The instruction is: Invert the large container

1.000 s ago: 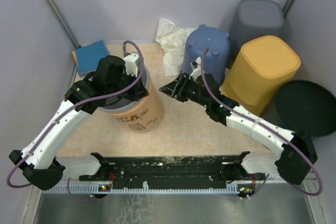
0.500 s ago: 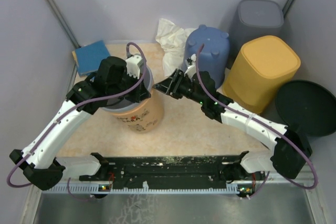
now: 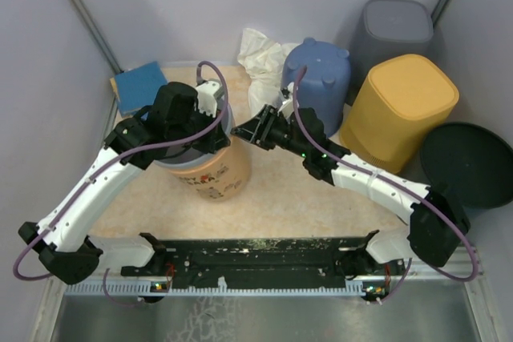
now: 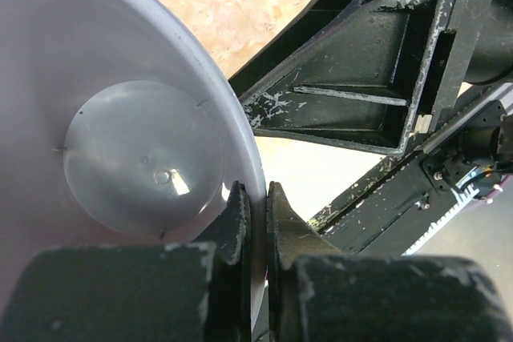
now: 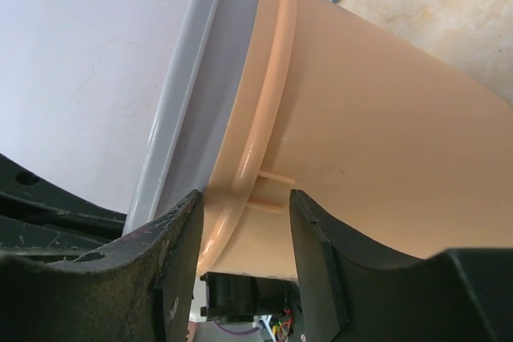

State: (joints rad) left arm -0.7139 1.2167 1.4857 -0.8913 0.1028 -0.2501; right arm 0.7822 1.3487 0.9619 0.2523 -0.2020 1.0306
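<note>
Left tool (image 4: 256,195) pinches the grey inner bin's (image 4: 120,70) rim, visible only wrist-side; right tool (image 5: 244,199) spread.

arms (image 3: 80,206): white links, black joints | cables (image 3: 208,63): purple | left tool (image 4: 257,191): black, scuffed

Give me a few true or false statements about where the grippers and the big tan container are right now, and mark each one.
1. The left gripper is shut on the rim of the grey bin inside the large container. True.
2. The large container is upside down. False: it stands open end up, and the left wrist view looks down to the inside bottom of the grey bin in it.
3. The right gripper is open, close beside the container's rim. True.
4. The blue pad lies inside the large container. False: it lies on the table at the far left corner, and a grey bin sits inside the container.
</note>
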